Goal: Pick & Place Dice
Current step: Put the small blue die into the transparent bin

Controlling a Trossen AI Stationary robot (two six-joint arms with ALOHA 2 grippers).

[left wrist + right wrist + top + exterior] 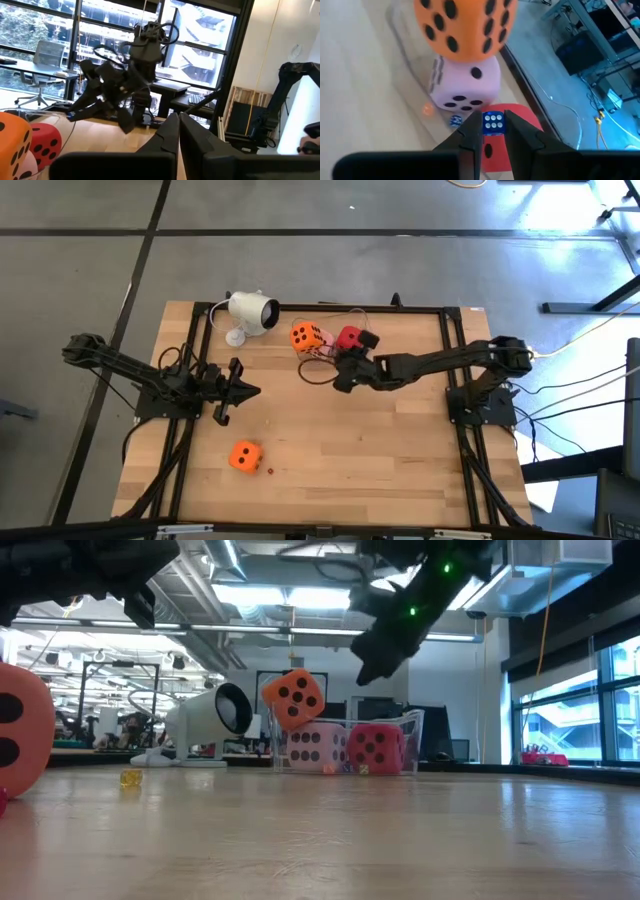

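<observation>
A clear plastic tray at the table's far middle holds three big dice and a few tiny ones. An orange die sits tilted on top of the pale pink die, and the red die stands beside them. A second orange die lies alone on the near left of the table. My right gripper hovers above the tray, over the red die, and is shut on a tiny blue cube with white pips. My left gripper waits shut at the table's left, touching nothing. My right gripper pinches the tiny blue cube between its two fingertips, at their free ends. It reaches in from the table's right, slanting down. The cube is lifted clear, above the red die in the tray.
A white camera on a stand sits at the far left of the table, with cables beside the tray. A tiny red speck lies near the lone orange die, and a tiny yellow one shows on the wood. Bare wood lies in the middle and near right.
</observation>
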